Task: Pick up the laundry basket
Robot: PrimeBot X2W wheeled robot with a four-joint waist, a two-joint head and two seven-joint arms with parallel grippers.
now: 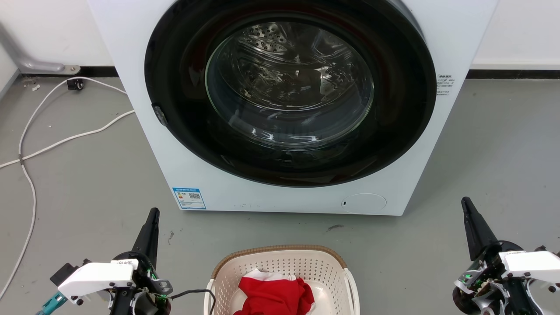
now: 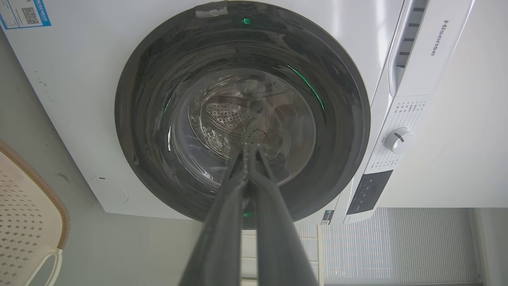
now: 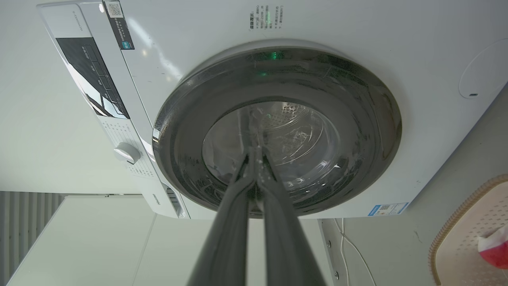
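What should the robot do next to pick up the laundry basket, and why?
The left gripper and right gripper are both shut and point at the washing machine. They sit wide of the laundry basket, which is on the floor between them. The next move is probably to bring both inward and down, opening, toward its white side handles.

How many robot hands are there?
2. The left end effector is at the lower left of the head view, left of the laundry basket; the right end effector is at the lower right. Both are shut.
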